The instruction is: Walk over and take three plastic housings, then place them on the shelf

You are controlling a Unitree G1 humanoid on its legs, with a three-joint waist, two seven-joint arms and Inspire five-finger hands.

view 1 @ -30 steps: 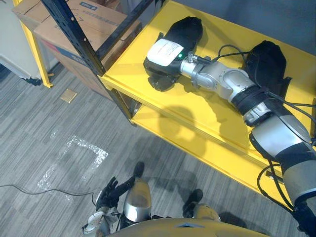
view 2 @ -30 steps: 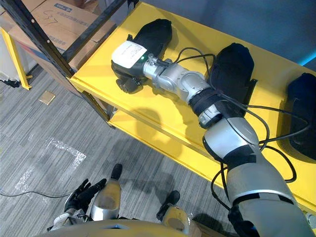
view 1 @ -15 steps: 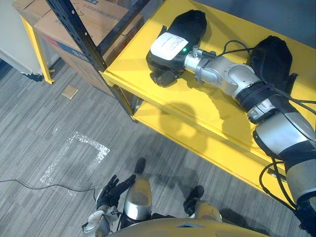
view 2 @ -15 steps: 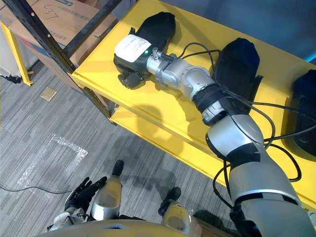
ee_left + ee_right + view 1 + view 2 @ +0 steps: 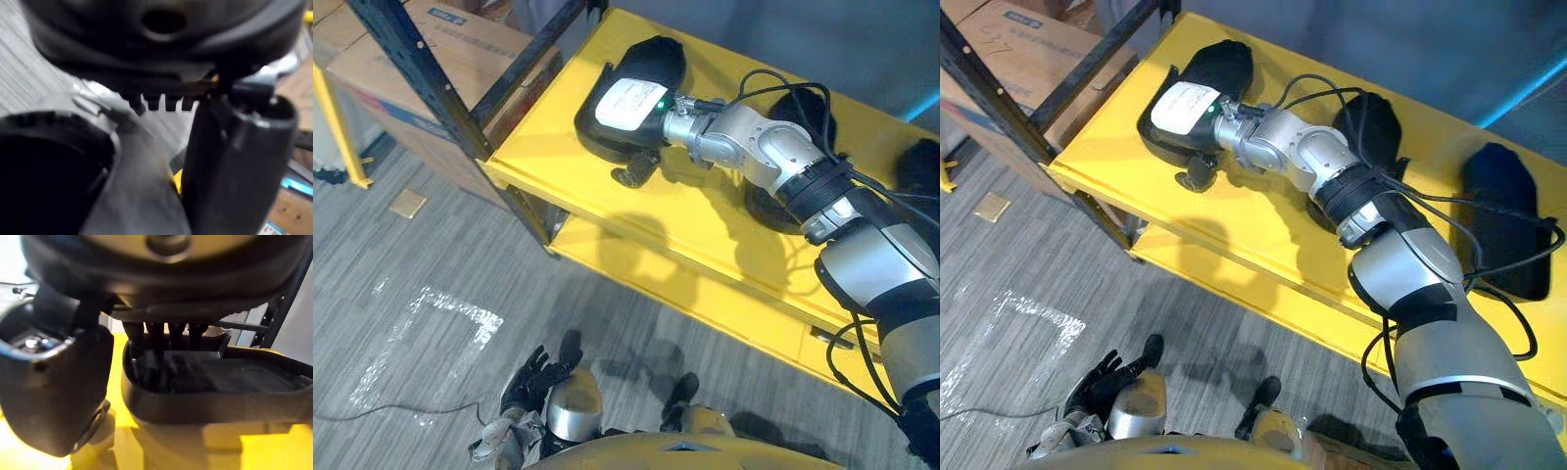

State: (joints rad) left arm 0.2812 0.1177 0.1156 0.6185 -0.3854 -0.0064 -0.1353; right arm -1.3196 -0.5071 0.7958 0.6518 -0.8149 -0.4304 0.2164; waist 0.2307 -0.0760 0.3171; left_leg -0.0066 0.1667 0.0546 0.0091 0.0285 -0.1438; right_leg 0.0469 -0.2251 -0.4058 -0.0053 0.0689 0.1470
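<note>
Housing (image 5: 654, 61) lies at the shelf's (image 5: 705, 230) far left corner, the right hand (image 5: 626, 103) resting straight fingers (image 5: 154, 339) inside its rim with the thumb off; withdraw upward without dragging it, while the left hand (image 5: 530, 377) hangs slack.

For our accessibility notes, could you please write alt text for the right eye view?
The robot's right hand rests on a black plastic housing at the left end of a yellow shelf, seen from above. A second housing and a third housing lie further right; the left hand hangs open over the grey floor.
</note>
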